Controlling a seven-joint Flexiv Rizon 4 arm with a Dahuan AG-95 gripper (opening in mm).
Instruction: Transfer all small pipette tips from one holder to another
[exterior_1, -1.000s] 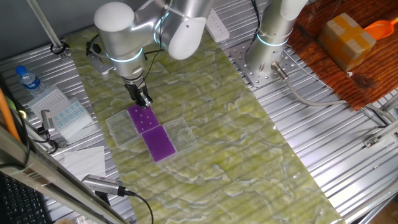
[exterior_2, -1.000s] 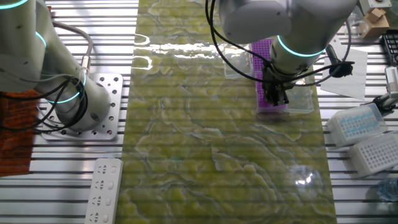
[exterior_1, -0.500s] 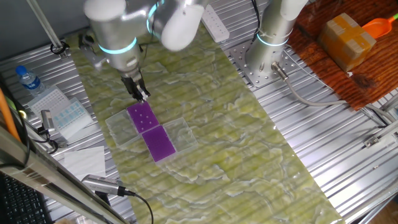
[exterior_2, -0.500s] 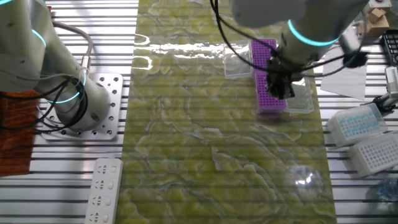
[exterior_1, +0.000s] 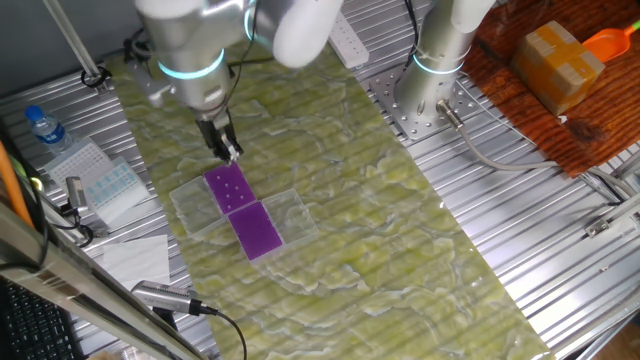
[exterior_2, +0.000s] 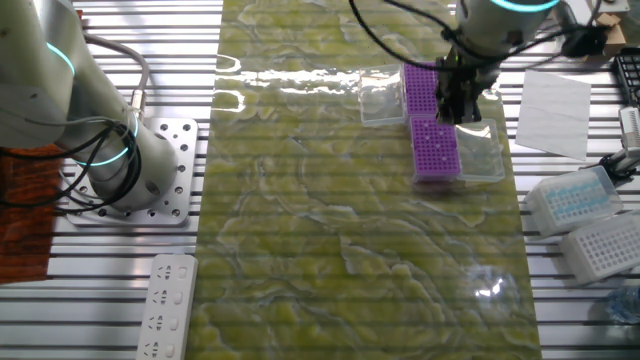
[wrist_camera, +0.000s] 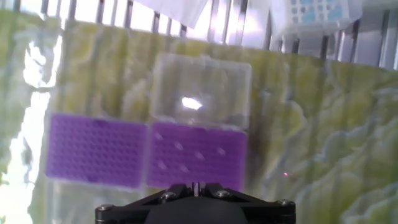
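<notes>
Gripper (exterior_1: 229, 152) raised above purple plate (wrist_camera: 198, 155); finger state not discernible. Descent to be aligned over single pipette tip (wrist_camera: 178, 146).

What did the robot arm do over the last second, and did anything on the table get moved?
The gripper lifted off the purple plate with the pale tips and drew back toward its far end. Whether it carries a tip is too small to tell. Both purple plates, the clear lids beside them and the green mat stayed put.
</notes>
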